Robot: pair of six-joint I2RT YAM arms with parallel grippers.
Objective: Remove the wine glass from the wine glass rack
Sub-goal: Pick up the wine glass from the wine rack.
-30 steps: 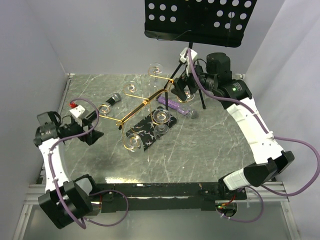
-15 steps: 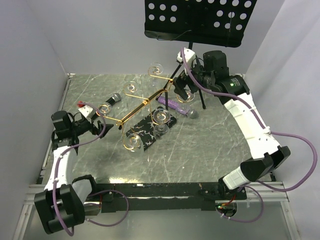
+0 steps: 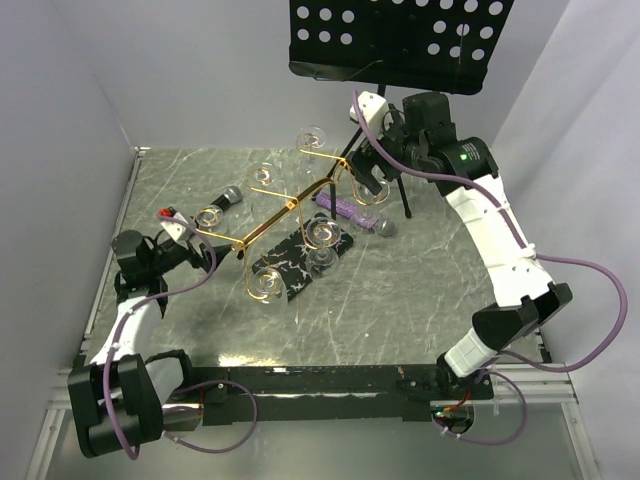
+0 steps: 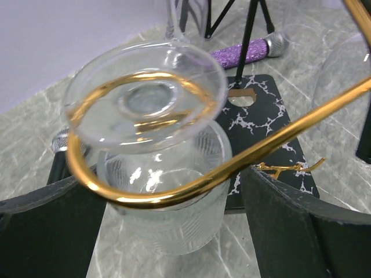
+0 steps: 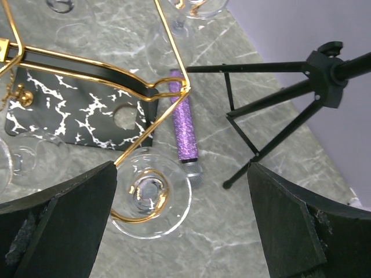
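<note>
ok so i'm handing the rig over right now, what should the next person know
Left end effector: open, a finger on each side of the bowl of a wine glass that hangs upside down in a gold curl.
Right end effector: open, holding nothing, above a second glass beside the purple microphone.
Wine glass rack: several glasses hang on it.
Done: left is lined up on its glass.
Left to do: close, lift the glass out of the curl, set it down.
</note>
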